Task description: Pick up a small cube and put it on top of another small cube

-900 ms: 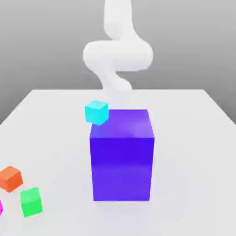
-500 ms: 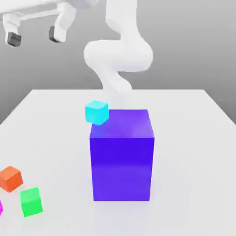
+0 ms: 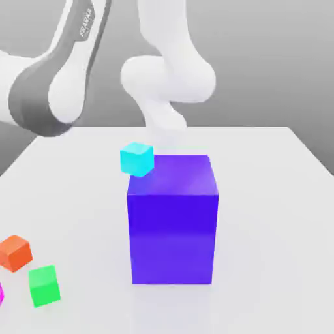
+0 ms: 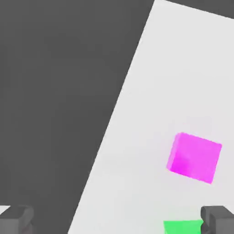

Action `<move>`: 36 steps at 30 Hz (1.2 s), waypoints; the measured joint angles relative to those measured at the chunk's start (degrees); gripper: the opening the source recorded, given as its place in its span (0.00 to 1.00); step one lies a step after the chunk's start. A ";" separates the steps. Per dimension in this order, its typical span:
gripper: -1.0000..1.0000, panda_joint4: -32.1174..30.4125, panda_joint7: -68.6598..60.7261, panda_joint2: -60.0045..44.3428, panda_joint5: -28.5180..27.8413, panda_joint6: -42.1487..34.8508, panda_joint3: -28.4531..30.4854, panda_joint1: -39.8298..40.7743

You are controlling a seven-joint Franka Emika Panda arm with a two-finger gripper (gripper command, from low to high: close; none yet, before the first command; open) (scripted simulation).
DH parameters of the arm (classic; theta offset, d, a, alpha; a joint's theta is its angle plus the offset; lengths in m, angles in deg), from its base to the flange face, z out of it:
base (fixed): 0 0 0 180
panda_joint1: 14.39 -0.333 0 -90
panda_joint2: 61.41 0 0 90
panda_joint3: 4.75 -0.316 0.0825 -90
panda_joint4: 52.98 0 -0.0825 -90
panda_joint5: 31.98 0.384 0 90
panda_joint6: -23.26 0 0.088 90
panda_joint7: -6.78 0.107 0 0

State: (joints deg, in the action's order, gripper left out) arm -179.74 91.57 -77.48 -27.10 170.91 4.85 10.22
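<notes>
Surface [image 3: 261,228]: flat, pale, smooth. Big block [image 3: 173,238]: violet-blue, box-shaped, glossy top, sharp edges. Small cubes, plain matte-looking faces: cyan cube [image 3: 137,160] at big block's far corner, exterior view's left; orange cube [image 3: 15,253] and green cube [image 3: 44,286] near each other on surface, exterior view's left; magenta cube [image 4: 195,157] on surface near green one. End effector [image 4: 118,220]: fingers wide apart, nothing between. Vs earlier frame: arm [image 3: 62,78] swung, dark-grey joint and white link now upper left; cubes same spots.

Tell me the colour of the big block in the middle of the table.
The big block is deep blue-violet, best seen in the exterior view.
</notes>
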 joint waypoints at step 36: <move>1.00 -15.81 1.90 0.46 0.17 10.43 -2.56 -1.47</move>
